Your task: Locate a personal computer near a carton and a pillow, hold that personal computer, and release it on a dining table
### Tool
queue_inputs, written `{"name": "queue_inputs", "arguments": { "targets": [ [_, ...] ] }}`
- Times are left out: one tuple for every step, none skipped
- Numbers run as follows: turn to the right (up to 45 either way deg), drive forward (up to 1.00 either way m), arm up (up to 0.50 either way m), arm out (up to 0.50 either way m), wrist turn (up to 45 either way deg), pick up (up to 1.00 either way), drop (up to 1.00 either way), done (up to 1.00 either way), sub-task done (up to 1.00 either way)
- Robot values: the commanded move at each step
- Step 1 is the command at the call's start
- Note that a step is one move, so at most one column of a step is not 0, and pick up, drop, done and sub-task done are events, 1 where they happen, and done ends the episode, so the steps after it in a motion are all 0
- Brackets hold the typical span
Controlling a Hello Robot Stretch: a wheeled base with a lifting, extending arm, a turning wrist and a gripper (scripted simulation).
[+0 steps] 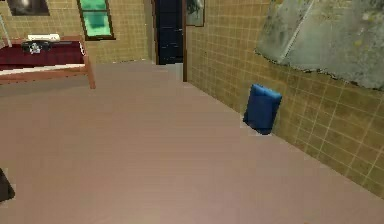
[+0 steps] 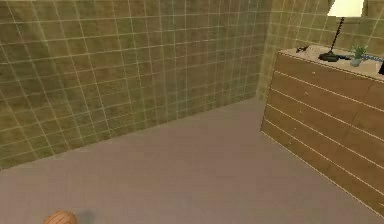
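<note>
Searching stage. Item: dark flat thing (image 1: pixel 40 45) on bed (image 1: pixel 50 62), possibly the personal computer; blue bin (image 1: pixel 263 107) well right of bed. I'd drive nearer to confirm carton and pillow. Gripper state: I cannot tell.

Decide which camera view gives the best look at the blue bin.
The forward view: the blue bin stands whole beside the tiled wall at its right. The arm side view faces a wooden dresser and lamp instead.
</note>
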Motion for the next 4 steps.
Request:
{"name": "queue_inputs", "arguments": {
  "targets": [
    [-18.0, 0.00, 0.00, 0.00, 0.0, 0.00, 0.00, 0.00, 0.00],
    [0.0, 1.00, 0.00, 0.00, 0.0, 0.00, 0.00, 0.00, 0.00],
    [0.0, 1.00, 0.00, 0.00, 0.0, 0.00, 0.00, 0.00, 0.00],
    [0.0, 1.00, 0.00, 0.00, 0.0, 0.00, 0.00, 0.00, 0.00]
  ]
}}
